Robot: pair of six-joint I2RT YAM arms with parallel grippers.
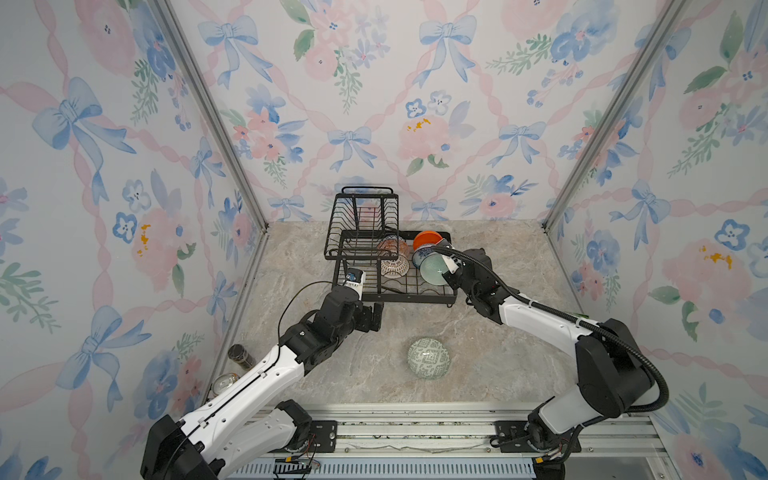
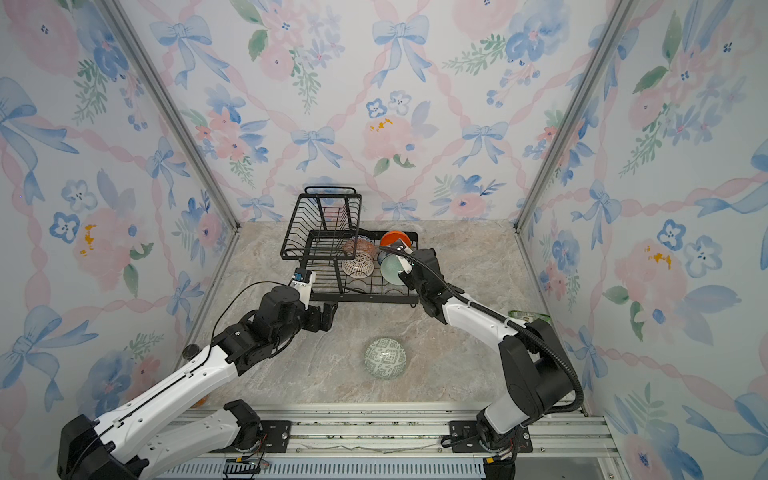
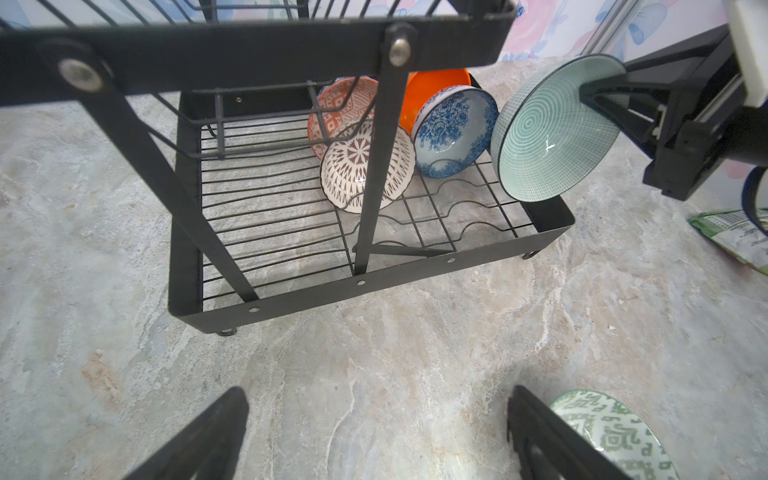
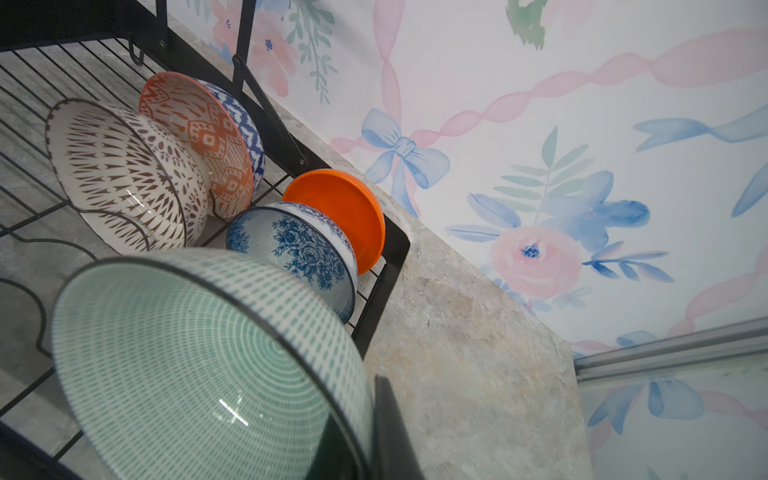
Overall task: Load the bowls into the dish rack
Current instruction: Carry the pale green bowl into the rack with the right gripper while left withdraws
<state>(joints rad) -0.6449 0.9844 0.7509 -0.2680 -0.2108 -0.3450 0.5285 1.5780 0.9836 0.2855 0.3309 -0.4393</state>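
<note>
The right gripper (image 1: 445, 267) is clamped on the rim of the mint bowl (image 3: 548, 137), holding it on edge over the rack (image 3: 415, 274), at the right edge of the low tray towards its front corner. Whether the bowl's lower rim already touches the wires I cannot tell. The left gripper (image 3: 374, 440) is spread wide and empty above the desk (image 1: 498, 353), just off the tray's front-left corner.

This looks like the placing step for the fifth bowl. Next the mint bowl probably needs lowering into a wavy wire slot just in front of the blue bowl (image 3: 453, 129), leaning the same way, before the jaws let go. One grey-green bowl (image 1: 429, 358) is left, apparently mouth up near the middle of the desk, well apart from the rack.

Four bowls stand tilted at the tray's back right: a brown lattice bowl (image 3: 340, 174), an orange patterned bowl (image 3: 336, 104), the blue one and a plain orange bowl (image 3: 432, 87). They look glazed, glossy and slippery, with thin round rims. The rack is thin black wire in a flat metal frame; the desk is smooth and marble-veined.
</note>
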